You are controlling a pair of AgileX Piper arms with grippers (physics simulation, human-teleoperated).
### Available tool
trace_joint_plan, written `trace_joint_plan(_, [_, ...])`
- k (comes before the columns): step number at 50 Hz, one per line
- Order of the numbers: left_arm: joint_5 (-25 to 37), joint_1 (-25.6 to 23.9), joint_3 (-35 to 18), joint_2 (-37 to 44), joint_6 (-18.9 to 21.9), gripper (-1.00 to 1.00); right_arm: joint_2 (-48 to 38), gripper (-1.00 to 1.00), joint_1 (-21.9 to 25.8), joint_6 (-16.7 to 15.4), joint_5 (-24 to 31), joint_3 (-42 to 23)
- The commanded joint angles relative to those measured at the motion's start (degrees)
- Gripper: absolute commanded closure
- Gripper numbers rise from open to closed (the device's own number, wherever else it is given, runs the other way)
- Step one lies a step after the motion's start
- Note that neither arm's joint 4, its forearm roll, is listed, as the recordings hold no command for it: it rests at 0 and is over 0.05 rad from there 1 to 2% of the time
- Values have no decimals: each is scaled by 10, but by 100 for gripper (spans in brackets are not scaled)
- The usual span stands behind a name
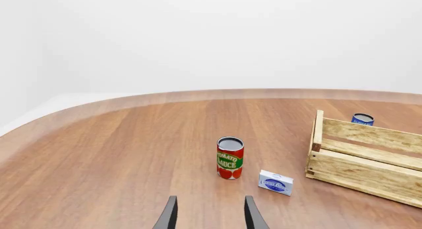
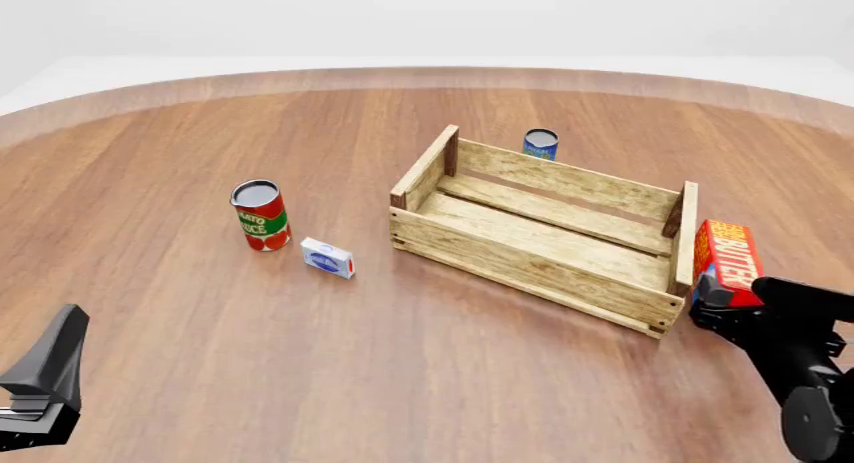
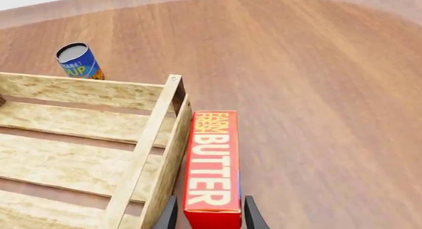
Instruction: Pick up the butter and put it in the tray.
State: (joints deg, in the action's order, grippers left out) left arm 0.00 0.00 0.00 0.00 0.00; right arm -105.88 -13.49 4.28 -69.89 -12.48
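Wooden table point(image 2: 200, 313) — right gripper point(image 3: 209, 215) is open wide around the butter point(image 3: 212, 160) beside the tray point(image 2: 534, 268); next, I'd judge, closing and lifting over the wall. Left gripper point(image 1: 209, 214) is hanging open.

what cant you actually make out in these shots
- Right gripper jaws: bottom edge of the right wrist view cuts them; contact with the butter unclear.
- Blue can: label too small in the front view, its base hidden by the tray.
- White box: print too small.
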Motion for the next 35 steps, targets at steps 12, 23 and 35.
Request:
trace_joint_plan(12, [0, 0, 0, 0, 0, -100, -31, -100, -1, 4, 0, -17])
trace_joint_plan(23, [0, 0, 0, 0, 0, -100, -49, -100, 0, 1, 0, -25])
trace_joint_plan(35, [0, 0, 0, 0, 0, -100, -62, -100, 0, 3, 0, -31])
